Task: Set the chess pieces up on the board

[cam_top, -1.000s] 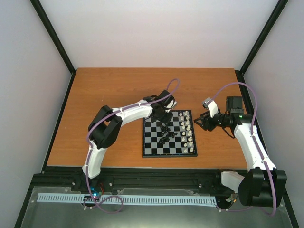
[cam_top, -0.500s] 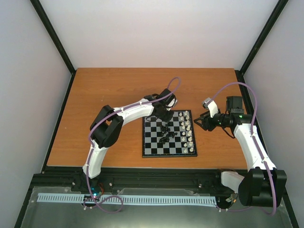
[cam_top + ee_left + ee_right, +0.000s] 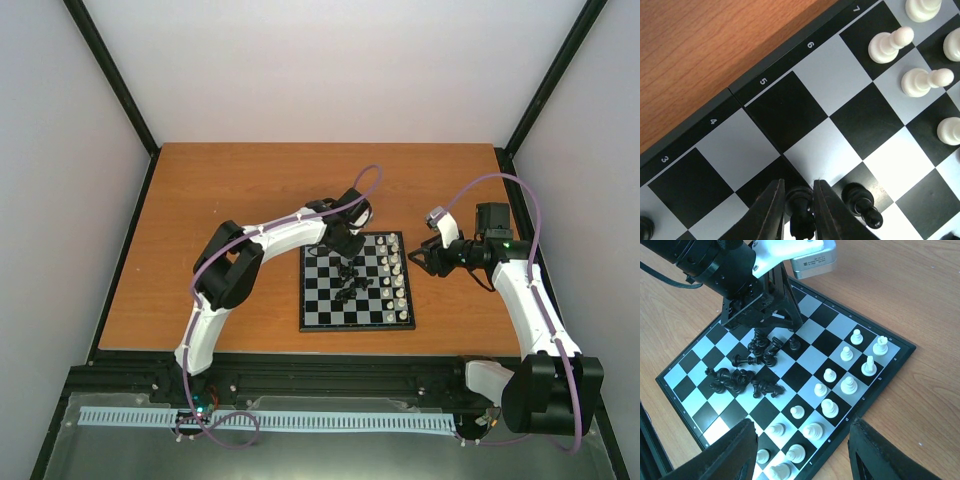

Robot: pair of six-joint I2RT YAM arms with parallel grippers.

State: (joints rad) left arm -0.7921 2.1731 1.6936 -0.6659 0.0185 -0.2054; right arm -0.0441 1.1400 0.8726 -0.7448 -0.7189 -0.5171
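We start at the left side of the board point(image 3: 318, 312). The squares there are mostly bare, so the black side is not set up yet.

Over the far part of the board hangs our left claw point(image 3: 798, 189). Its two fingers are pinched on one black piece point(image 3: 800, 212), close to the board's far edge.

In the middle of the board most of the other black pieces point(image 3: 735, 379) lie in a messy heap, and many are tipped over. We think each one must be picked out and stood up on the board's left side. That is about half the job.

Along the board's right side the white pieces point(image 3: 829, 375) stand in two neat rows. That half looks done.

Just beside the board's right edge hangs our right claw point(image 3: 420, 258). Its fingers are wide apart, with nothing in them.
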